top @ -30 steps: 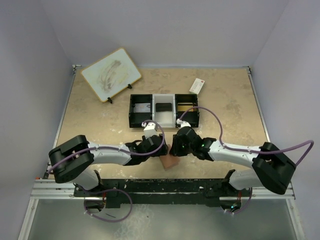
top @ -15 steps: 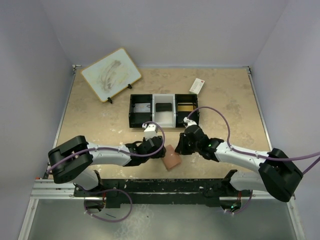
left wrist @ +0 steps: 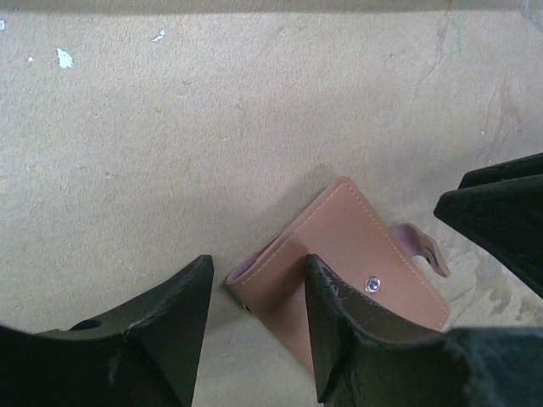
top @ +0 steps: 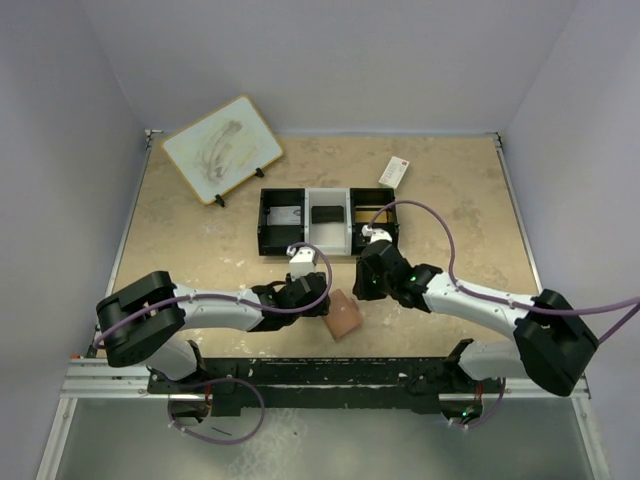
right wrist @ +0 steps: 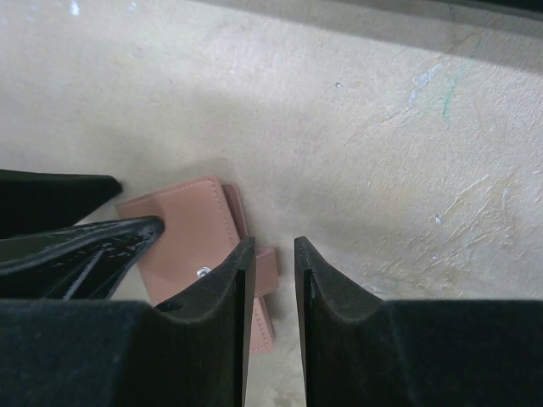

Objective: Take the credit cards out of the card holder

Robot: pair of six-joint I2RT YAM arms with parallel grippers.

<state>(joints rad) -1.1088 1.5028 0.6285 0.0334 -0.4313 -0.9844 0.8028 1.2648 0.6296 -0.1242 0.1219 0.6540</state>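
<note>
Card holder (top: 343, 316) lies folded shut on the table (top: 180, 250), close to the arm bases and just near of the three-compartment tray (top: 263, 225). Its strap (left wrist: 420, 246) lies free and the snap stud (left wrist: 372, 286) is bare. Left gripper (left wrist: 257, 271) is spread over the holder's left corner, pinching nothing. Right gripper (right wrist: 273, 248) is barely parted over bare table just right of the holder, also empty. Each tray compartment holds some other item, and no credit card is seen taken out. Whether any card remains inside is hidden.
</note>
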